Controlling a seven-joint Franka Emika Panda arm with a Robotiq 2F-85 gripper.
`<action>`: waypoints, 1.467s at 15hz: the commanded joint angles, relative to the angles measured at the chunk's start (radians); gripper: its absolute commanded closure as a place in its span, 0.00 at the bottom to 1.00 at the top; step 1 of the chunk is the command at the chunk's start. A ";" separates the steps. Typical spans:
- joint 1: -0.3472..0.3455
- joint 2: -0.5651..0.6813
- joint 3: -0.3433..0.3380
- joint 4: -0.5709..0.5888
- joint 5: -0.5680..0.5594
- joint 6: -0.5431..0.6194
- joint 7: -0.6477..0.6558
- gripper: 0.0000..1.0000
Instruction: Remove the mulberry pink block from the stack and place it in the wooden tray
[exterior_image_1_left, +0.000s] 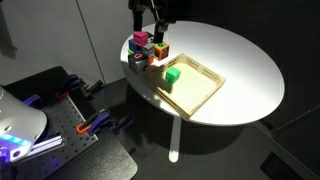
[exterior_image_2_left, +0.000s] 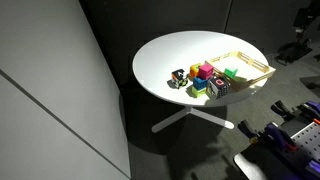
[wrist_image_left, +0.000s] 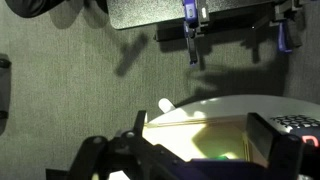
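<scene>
Dropping with jaws apart, the gripper (exterior_image_1_left: 150, 20) could clip cubes (exterior_image_1_left: 160, 50) crowding the pink block (exterior_image_1_left: 140, 38) (tightly packed) and topple the stack (exterior_image_1_left: 146, 52).

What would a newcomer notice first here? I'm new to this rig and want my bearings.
The stack of multicoloured cubes stands out near the edge of the white round table, with the mulberry pink block high in it. Right beside it, a bright green cube sits inside the wooden tray. The dark gripper hangs high up, off to the side of the stack.
</scene>
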 joint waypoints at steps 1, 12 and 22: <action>0.008 -0.001 -0.007 0.003 -0.002 -0.003 0.001 0.00; 0.048 0.045 0.017 0.024 0.006 0.109 0.014 0.00; 0.130 0.166 0.067 0.112 0.077 0.298 0.002 0.00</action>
